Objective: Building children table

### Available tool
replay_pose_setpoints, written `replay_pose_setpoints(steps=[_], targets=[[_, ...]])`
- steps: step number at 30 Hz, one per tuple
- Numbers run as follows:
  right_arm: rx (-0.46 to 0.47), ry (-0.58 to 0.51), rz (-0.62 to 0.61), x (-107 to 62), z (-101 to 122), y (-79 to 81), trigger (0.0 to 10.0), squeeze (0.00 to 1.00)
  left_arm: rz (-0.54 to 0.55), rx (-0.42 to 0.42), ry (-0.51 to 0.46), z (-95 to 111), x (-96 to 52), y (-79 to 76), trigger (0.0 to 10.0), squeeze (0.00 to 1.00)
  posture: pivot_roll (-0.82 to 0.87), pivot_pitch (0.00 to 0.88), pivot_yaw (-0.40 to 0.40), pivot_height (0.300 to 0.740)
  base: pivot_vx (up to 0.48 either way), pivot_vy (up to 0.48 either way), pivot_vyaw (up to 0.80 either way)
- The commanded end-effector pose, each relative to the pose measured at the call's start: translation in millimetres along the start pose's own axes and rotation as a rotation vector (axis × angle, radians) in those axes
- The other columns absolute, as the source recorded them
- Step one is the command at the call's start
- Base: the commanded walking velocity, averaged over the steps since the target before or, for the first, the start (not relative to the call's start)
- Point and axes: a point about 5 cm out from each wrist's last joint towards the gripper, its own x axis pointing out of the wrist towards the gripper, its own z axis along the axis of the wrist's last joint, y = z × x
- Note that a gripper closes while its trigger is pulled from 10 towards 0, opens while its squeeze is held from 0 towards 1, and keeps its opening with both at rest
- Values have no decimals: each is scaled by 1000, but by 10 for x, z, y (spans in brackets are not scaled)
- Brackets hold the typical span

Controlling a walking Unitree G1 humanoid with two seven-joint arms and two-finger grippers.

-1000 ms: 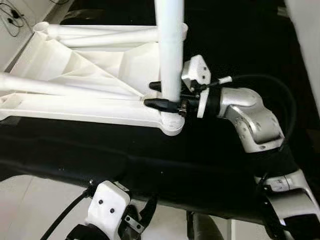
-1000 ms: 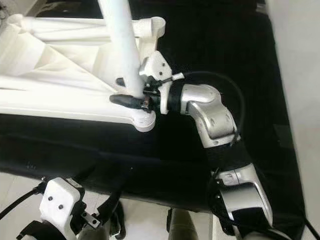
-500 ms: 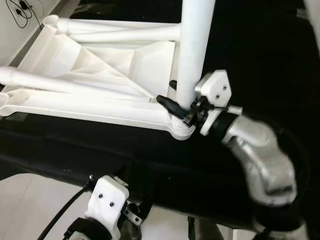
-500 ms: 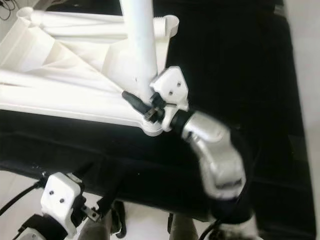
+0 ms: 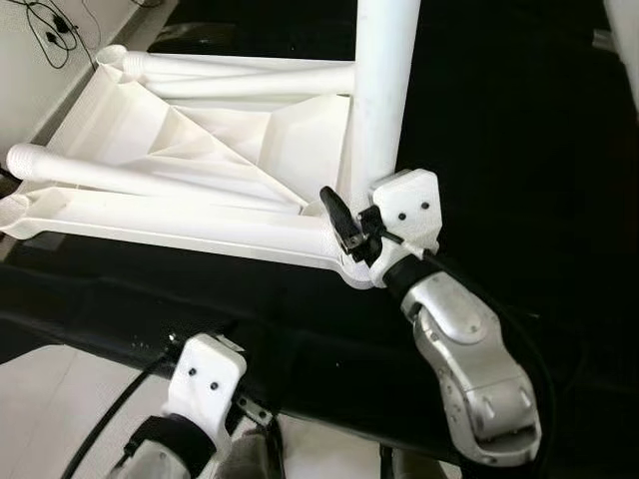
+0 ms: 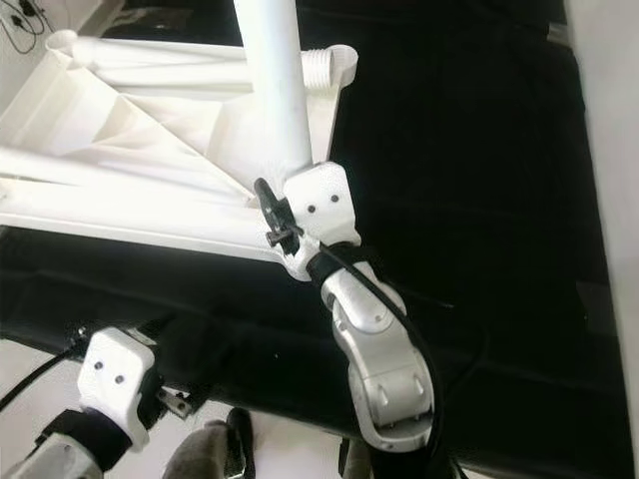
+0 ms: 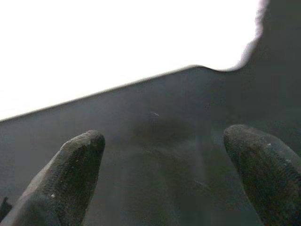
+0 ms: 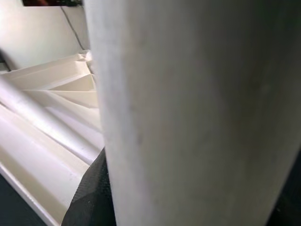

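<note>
The white children's table [image 5: 200,160] lies upside down on a black cloth. One white leg [image 5: 384,90] stands upright in its near right corner socket. My right gripper [image 5: 361,208] is shut on that leg just above the socket, reaching in from the front; one black finger [image 5: 339,215] shows on the leg's left side. The right wrist view has the leg [image 8: 188,113] close up with a finger [image 8: 91,197] pressed against it. My left gripper [image 7: 164,155] hangs low by the cloth's front edge, open and holding nothing.
Three loose legs [image 5: 150,180] [image 5: 240,70] lie across the table's underside. A threaded socket [image 6: 334,65] stands at the far right corner. Black cloth [image 5: 499,120] spreads to the right. White floor [image 5: 40,399] and cables [image 5: 50,25] lie at the left.
My right arm has swung around the upright leg, from reaching in at the right to reaching in from the front, keeping its hold. The camera has shifted as well.
</note>
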Motion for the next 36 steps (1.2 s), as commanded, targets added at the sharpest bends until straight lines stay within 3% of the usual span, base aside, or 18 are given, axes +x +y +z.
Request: replay_pose_setpoints(steps=[1,9,12,19,25,27,33,36], targets=[[-13,139,-53,-33,-295,-1,10000,0,51,14,13,-39,11,99,10000,0,72,280,79,740,0,0,0],[-40,122,-146,-16,-330,13,10000,0,123,-7,-89,155,182,341,10000,0,84,239,90,740,0,0,0],[-25,111,-154,25,-354,53,10000,0,138,-10,-163,314,293,434,10000,0,83,211,93,740,0,0,0],[-29,89,-160,78,-350,50,10000,0,115,-57,-236,474,381,508,10000,0,73,186,93,740,0,0,0],[-37,68,-170,140,-349,18,10000,0,-36,-115,-327,722,490,481,10000,0,69,167,95,740,0,0,0],[-35,60,-166,161,-345,21,10000,0,-96,-175,-375,853,538,472,10000,0,64,161,97,740,0,0,0],[-28,47,-161,179,-330,24,10000,0,-155,-228,-397,943,588,476,10000,0,62,158,98,740,0,0,0],[-20,20,-152,215,-300,30,10000,0,-234,-298,-386,1011,715,515,10000,0,64,153,102,740,0,0,0]])
